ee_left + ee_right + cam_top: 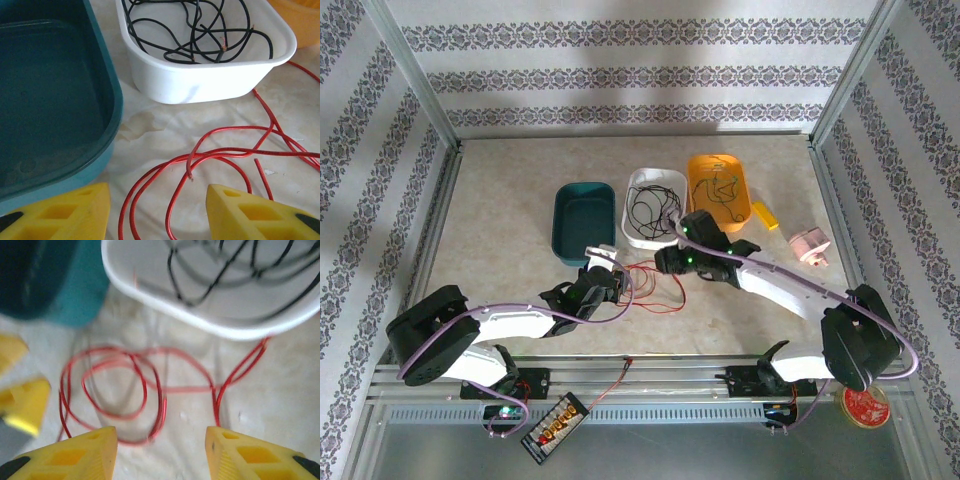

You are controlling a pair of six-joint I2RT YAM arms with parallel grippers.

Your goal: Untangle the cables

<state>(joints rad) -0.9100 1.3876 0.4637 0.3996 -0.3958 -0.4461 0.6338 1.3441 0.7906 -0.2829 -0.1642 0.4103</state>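
We see left hand (157, 210) and right hand (161, 452) both parted, empty, over thin red wire loops (220, 152) beside the white plastic tray (200, 80). The wire looks light, floppy and slippery, so we'd pinch one strand near its loose end.

The red cables (225, 151) were sheathed in smooth, glossy plastic, and the black cables (192, 50) in a duller one. The white tray (200, 82) was moulded in shiny plastic, while the teal tray (60, 100) was finished with a softer sheen. The tabletop (165, 125) was surfaced in a smooth, matt, marbled beige, and the fingers (65, 215) of the left gripper (157, 215) were made of matt yellow plastic.
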